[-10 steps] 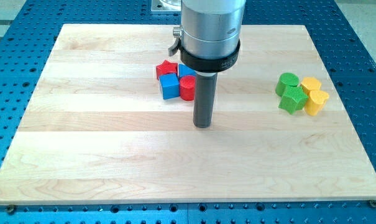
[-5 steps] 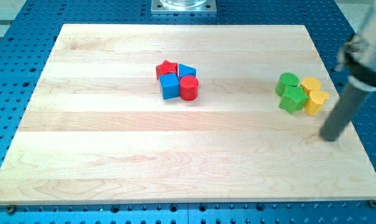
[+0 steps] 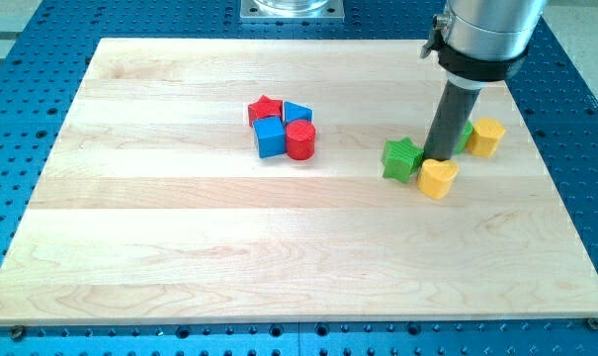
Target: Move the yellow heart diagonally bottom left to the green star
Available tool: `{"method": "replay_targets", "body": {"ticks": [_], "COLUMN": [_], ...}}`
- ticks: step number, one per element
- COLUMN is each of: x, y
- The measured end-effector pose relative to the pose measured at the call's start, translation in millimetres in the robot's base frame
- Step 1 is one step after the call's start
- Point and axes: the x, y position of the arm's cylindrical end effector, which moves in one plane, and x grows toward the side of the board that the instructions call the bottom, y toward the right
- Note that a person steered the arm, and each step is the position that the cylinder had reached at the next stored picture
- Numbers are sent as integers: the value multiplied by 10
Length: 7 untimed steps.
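Note:
The yellow heart (image 3: 438, 179) lies on the wooden board at the view's right, just right of and slightly below the green star (image 3: 402, 159). My tip (image 3: 440, 156) stands right above the heart, touching its upper edge, and just right of the star. A green block (image 3: 465, 137) is mostly hidden behind the rod. Another yellow block (image 3: 487, 136) lies right of it.
A cluster sits at centre left: a red star (image 3: 265, 109), a blue block (image 3: 298, 113), a blue cube (image 3: 270, 137) and a red cylinder (image 3: 300, 140). The wooden board (image 3: 180, 247) rests on a blue perforated table.
My tip swung from the board's middle to the far right, then came back left. The green star and yellow heart have been pushed left and down, away from the other green and yellow blocks.

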Motion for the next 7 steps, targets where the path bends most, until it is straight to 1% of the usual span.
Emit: {"method": "replay_targets", "body": {"ticks": [2,3,4,5,6,7], "x": [85,385,484,454,164,81], "y": [363,341,46,174,295,-85]}}
